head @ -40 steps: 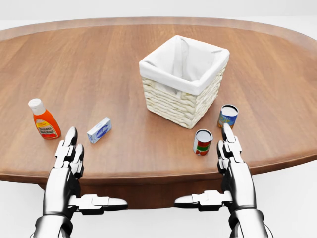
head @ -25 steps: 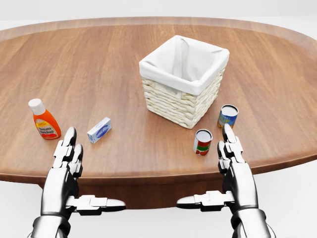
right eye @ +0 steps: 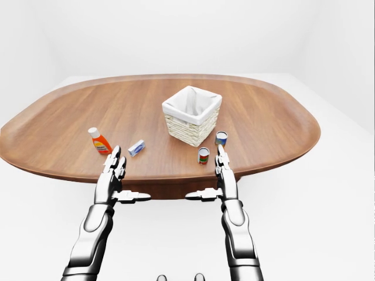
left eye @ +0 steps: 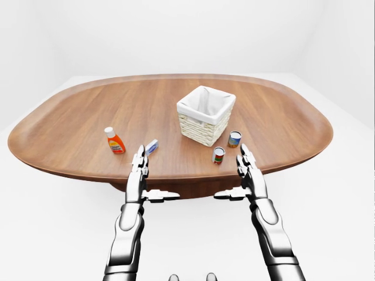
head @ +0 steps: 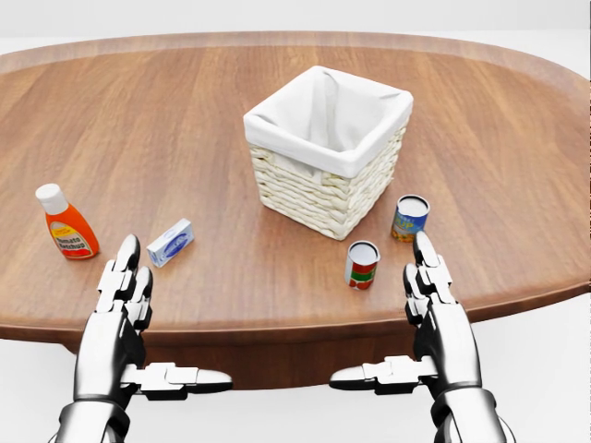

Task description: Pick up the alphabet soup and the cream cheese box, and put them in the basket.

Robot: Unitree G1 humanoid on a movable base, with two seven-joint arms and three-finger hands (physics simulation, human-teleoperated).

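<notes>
1. Ketchup bottle (head: 65, 226), far left on the desk (head: 185, 120).
2. Left hand (head: 125, 305), fingers spread, empty.
3. Cream cheese box (head: 171, 242) just beyond it.
4. Basket (head: 323, 157), lined white, nothing seen inside.
5. Red-label can (head: 361, 265), blue-label can (head: 409, 218); writing unreadable.
6. Right hand (head: 432, 295), fingers spread, empty.

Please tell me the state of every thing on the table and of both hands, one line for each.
basket: upright, empty as far as visible
red and green can: upright, untouched
blue and yellow can: upright, untouched
cream cheese box: lying flat, untouched
ketchup bottle: upright, capped
left hand: open, fingers extended, holding nothing
right hand: open, holding nothing
</notes>
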